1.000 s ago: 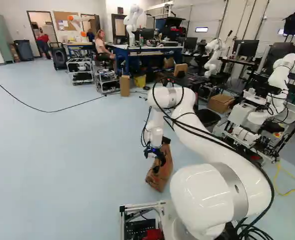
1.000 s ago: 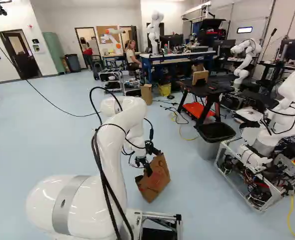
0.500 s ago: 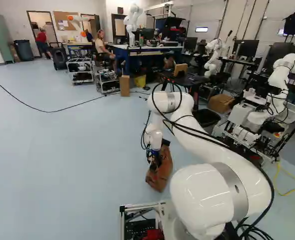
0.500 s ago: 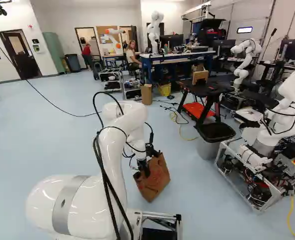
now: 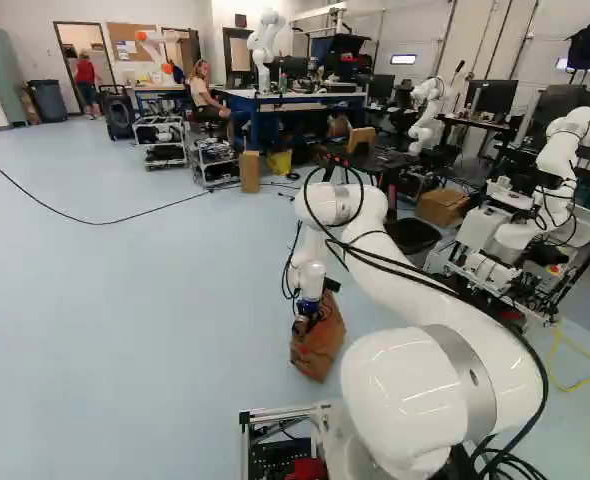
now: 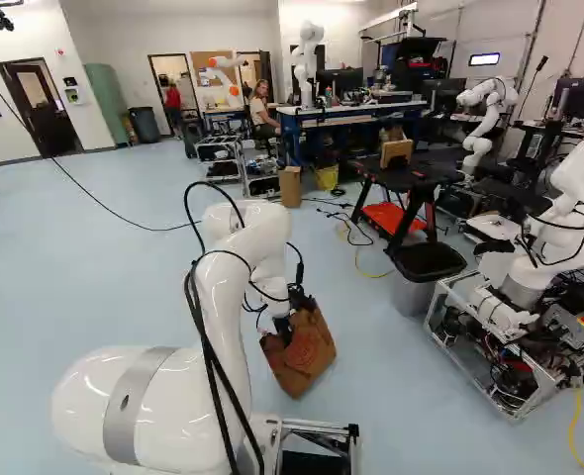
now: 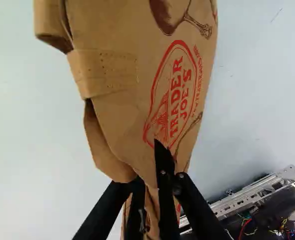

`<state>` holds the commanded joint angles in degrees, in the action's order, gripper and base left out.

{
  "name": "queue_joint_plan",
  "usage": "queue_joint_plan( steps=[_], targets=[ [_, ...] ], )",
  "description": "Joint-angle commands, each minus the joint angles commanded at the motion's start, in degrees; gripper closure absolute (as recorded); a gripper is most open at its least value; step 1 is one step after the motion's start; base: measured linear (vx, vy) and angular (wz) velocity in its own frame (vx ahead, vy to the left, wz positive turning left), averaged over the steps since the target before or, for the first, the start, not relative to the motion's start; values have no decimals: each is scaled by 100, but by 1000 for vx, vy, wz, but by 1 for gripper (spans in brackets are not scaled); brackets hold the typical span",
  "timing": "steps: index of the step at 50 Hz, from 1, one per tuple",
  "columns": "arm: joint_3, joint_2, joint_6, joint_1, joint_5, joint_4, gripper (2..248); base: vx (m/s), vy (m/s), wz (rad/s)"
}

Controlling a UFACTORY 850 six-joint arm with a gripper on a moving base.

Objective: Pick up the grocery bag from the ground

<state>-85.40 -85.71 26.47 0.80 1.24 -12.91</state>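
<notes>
My gripper (image 6: 283,331) is low at the near side of the brown paper grocery bag (image 6: 307,358), its fingers partly hidden against the paper. The bag (image 5: 317,352) leans on the floor, tilted, below the wrist in the left base view. In the wrist view the gripper (image 7: 159,182) is shut on the bag (image 7: 115,97), whose paper is creased and drawn in between the fingers. The bag's printed side and a folded flap spread out ahead of the fingertips.
A grey bin (image 6: 426,272) stands beyond the bag to the right. Another robot (image 6: 530,267) on a metal frame is farther right. The base's own metal frame (image 7: 252,192) lies close beside the gripper. A black cable (image 5: 100,220) crosses the floor.
The gripper has gone down to the bag and its fingers have closed on the paper. The bag has bent and shifted slightly at the gripper. The base has not moved.
</notes>
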Motion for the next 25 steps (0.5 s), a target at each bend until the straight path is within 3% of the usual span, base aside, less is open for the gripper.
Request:
queue_joint_plan(
  steps=[25],
  targets=[
    [506,515,0,1,0,0,226,0,0,0]
  ],
)
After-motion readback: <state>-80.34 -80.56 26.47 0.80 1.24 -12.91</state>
